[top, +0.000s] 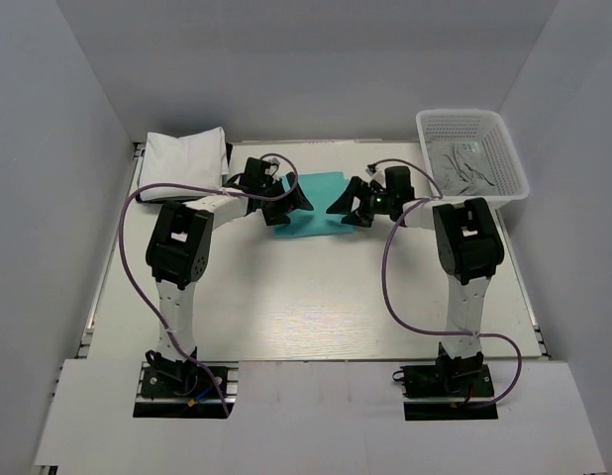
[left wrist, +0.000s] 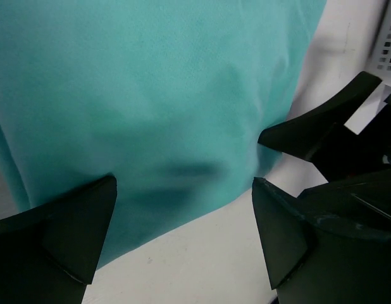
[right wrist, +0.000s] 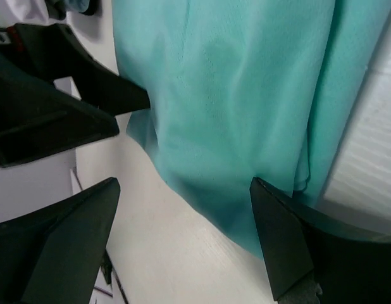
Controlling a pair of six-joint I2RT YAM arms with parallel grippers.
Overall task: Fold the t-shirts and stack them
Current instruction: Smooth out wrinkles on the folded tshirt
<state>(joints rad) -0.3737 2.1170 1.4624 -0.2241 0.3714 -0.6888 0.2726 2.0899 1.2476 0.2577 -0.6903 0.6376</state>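
The teal-green t-shirt (top: 316, 206) lies folded into a small rectangle at the back middle of the table. It fills the left wrist view (left wrist: 157, 88) and the right wrist view (right wrist: 246, 95). My left gripper (top: 298, 201) is open and empty at the shirt's left edge, its jaws straddling the near hem (left wrist: 183, 231). My right gripper (top: 343, 208) is open and empty at the shirt's right edge (right wrist: 183, 237). The two grippers face each other across the shirt. A folded white t-shirt pile (top: 182, 158) sits at the back left.
A white mesh basket (top: 504, 148) at the back right holds crumpled pale cloth (top: 462, 166). The basket's corner shows in the left wrist view (left wrist: 388, 38). Grey walls close the table on three sides. Purple cables loop beside both arms.
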